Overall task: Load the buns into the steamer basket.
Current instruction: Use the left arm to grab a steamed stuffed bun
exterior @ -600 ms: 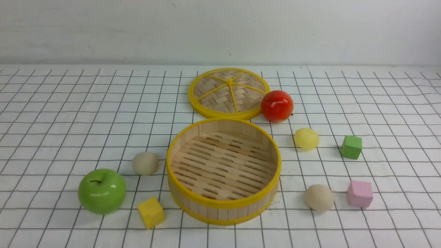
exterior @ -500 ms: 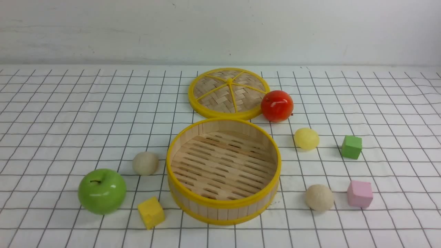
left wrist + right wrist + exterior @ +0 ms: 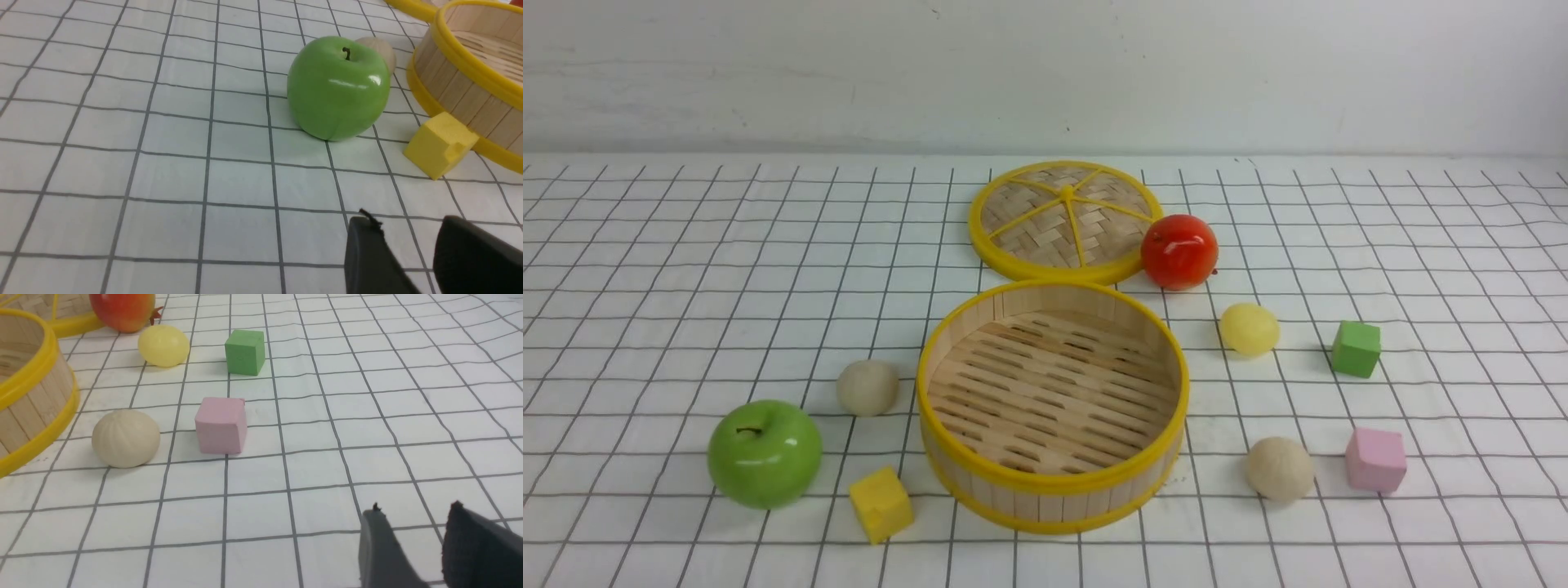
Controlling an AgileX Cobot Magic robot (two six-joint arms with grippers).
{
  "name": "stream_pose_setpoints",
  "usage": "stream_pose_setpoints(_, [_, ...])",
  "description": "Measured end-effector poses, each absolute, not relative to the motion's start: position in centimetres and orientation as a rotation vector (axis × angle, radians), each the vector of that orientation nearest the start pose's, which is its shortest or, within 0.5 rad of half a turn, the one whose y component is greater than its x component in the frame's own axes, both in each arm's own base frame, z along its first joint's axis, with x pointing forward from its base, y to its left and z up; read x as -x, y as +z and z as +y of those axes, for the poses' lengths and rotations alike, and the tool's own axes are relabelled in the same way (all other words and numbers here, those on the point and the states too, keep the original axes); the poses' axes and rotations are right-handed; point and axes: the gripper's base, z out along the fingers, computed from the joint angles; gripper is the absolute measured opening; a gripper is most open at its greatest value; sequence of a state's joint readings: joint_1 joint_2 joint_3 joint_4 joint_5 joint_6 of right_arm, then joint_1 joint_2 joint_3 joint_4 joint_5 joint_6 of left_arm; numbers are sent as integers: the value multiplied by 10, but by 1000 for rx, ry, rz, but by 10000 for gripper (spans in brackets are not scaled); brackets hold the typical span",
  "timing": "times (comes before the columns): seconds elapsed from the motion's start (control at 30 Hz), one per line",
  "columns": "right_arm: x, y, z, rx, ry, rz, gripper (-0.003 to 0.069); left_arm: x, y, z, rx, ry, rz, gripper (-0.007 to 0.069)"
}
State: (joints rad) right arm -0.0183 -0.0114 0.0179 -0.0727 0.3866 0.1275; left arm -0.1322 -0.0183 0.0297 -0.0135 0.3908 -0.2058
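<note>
The round bamboo steamer basket with yellow rims [image 3: 1054, 486] is standing with its slotted floor bare, probably light and fairly stiff; it is needing no grip, only a steady wall.

The ribbed beige bun by the pink cube [image 3: 126, 438] is sitting to the basket's right, towards the near side. It is looking matte, likely light and not slippery; the fingers should be taking it across its widest part, low down, the cube [image 3: 1376, 461] leaving some room.

The smooth beige-white bun [image 3: 868, 388] is lying just left of the basket, beyond the glossy green apple [image 3: 765, 454], and probably wants a gentle squeeze at its middle, in case it is soft.

The pale yellow, slightly oblong bun [image 3: 1250, 329] is resting right of the basket, towards the far side; a pinch across its narrower width should be stopping it rolling.

The left gripper [image 3: 402, 241] and right gripper [image 3: 414, 535] are holding their fingers apart, gripping nothing.
</note>
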Motion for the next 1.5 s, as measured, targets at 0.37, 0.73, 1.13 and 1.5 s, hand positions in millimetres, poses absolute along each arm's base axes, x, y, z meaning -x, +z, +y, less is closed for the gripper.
stream_pose_setpoints(0.37, [-52, 173, -3, -92, 3, 1873, 241, -55, 184, -10, 164, -376, 1719, 238])
stream_pose_setpoints(0.73, [-52, 173, -3, -92, 3, 1873, 241, -52, 225, -2, 249, -479, 1244, 238])
stream_pose_setpoints(1.13, [-52, 173, -3, -92, 3, 1873, 241, -76, 340, -8, 212, -471, 1296, 238])
stream_pose_setpoints(1.5, [-52, 173, -3, -92, 3, 1873, 241, -203, 332, -32, 265, -417, 2002, 238])
